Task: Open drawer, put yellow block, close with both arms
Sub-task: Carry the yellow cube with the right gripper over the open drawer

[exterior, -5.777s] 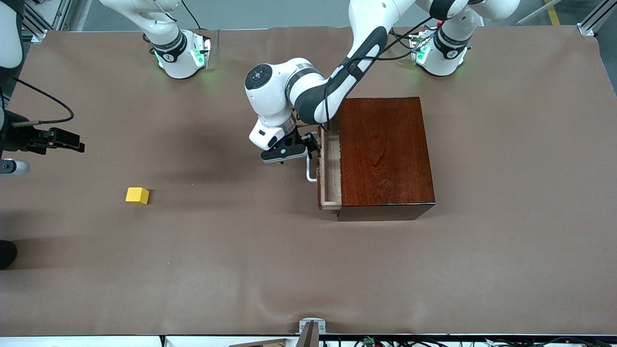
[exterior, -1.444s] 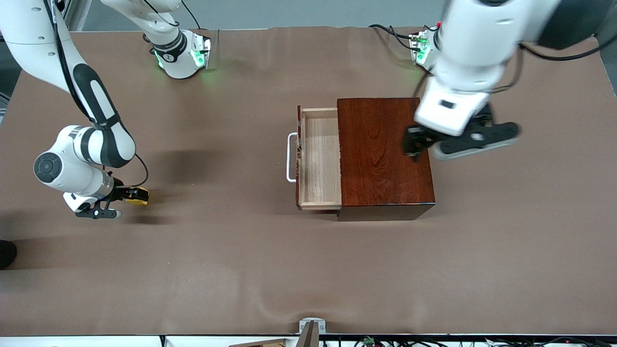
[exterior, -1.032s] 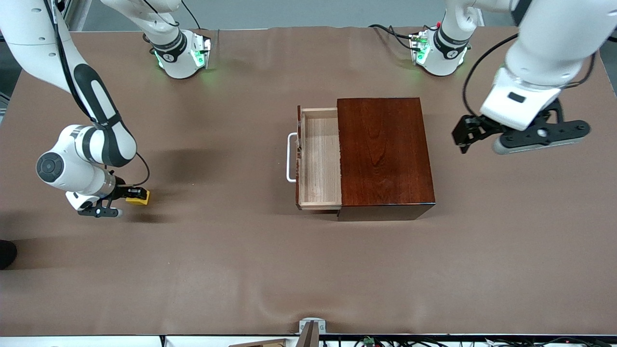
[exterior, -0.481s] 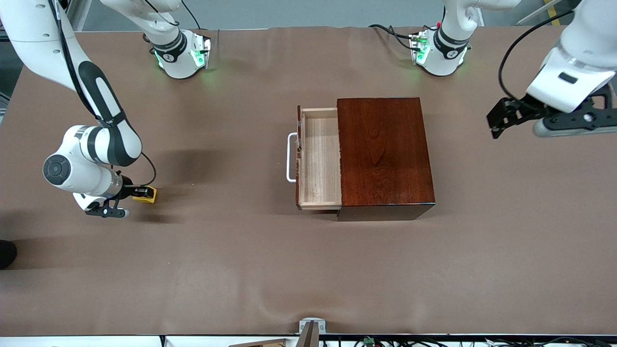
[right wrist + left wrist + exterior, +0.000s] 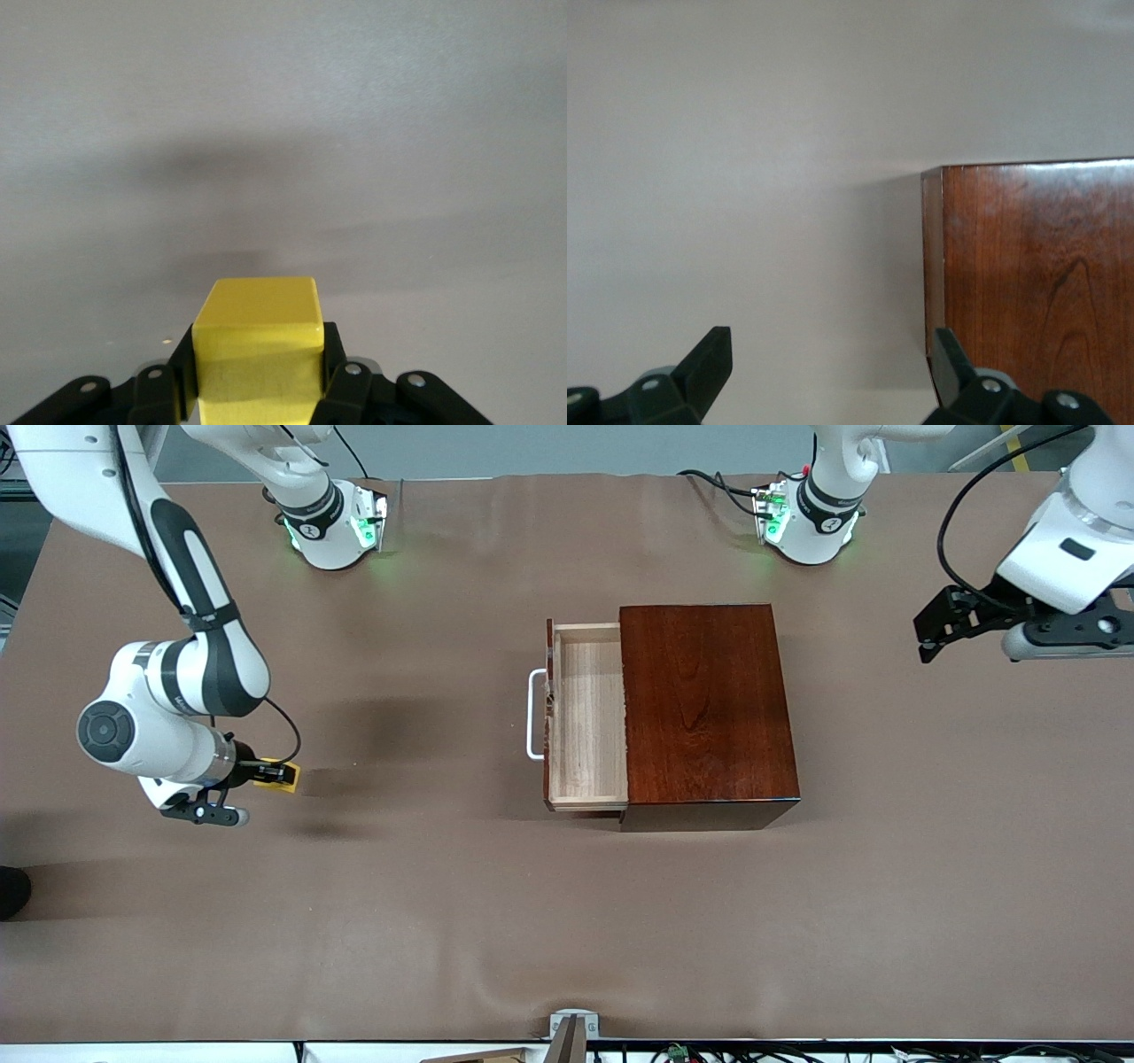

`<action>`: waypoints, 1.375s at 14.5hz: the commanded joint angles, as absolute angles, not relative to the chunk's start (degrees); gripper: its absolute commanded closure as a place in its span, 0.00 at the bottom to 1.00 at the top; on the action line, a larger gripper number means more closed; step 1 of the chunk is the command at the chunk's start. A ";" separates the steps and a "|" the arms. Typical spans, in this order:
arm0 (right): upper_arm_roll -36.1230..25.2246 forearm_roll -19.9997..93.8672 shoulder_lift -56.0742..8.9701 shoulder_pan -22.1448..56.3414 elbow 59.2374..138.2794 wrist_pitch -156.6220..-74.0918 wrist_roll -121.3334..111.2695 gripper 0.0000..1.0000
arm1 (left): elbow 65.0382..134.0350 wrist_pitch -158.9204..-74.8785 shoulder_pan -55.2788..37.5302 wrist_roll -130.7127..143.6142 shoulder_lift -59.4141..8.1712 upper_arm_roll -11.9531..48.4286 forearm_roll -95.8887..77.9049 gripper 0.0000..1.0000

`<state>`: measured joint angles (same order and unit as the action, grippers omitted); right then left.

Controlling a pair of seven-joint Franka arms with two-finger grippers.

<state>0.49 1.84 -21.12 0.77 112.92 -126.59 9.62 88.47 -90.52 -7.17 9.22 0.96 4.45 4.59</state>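
From high across the table I face both bases. My left wrist camera looks past its gripper (image 5: 828,372) at the wooden box (image 5: 1036,283), also seen from the front (image 5: 704,700). My right wrist camera sits close on the yellow block (image 5: 257,341).

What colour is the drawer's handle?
White: the bar handle on the open drawer shows best in the front view.

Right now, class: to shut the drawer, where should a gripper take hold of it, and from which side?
Grip the white U-shaped handle at its middle bar, coming from in front of the drawer, the right arm's end of the table. The bar stands clear of the drawer front, leaving room for fingers.
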 commanded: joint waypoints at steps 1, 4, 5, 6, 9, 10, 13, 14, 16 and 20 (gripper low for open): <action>0.53 3.16 -18.81 2.98 113.38 -124.73 14.74 1.00 | 89.65 -88.25 -0.63 8.00 2.20 10.70 3.52 0.00; 0.53 4.92 -17.49 5.09 112.85 -122.62 17.92 1.00 | 89.47 -87.10 0.09 7.12 2.55 10.81 3.52 0.00; 0.53 5.62 -16.88 5.45 112.42 -121.91 18.71 1.00 | 89.39 -87.01 0.17 6.86 2.72 10.55 3.52 0.00; 0.53 5.71 -16.53 5.88 111.89 -120.69 19.94 1.00 | 89.30 -86.92 0.52 6.16 2.90 10.46 3.25 0.00; 0.53 6.15 -15.12 9.39 111.27 -119.00 27.39 1.00 | 89.12 -86.84 4.21 4.75 2.90 10.55 -1.04 0.00; 0.53 6.24 -14.77 10.80 111.27 -119.00 30.21 1.00 | 88.86 -86.84 4.22 4.49 2.81 10.81 -0.71 0.00; 0.44 7.64 -14.50 14.92 109.43 -118.74 38.99 1.00 | 88.68 -86.92 4.13 4.57 2.72 11.08 -0.35 0.00; 0.44 7.65 -14.50 16.59 108.47 -118.22 41.98 1.00 | 88.68 -86.92 4.13 4.57 2.72 11.07 -0.26 0.00; 0.44 7.73 -14.68 19.23 106.97 -118.13 48.57 1.00 | 88.86 -86.84 4.22 4.57 2.81 11.07 0.09 0.00; 0.44 7.82 -15.03 24.51 103.90 -118.12 61.84 1.00 | 88.68 -86.84 4.31 4.48 2.90 10.64 0.18 0.00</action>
<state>1.01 6.83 -15.31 22.29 105.79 -119.35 56.33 88.57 -87.57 3.45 5.50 1.75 10.50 0.46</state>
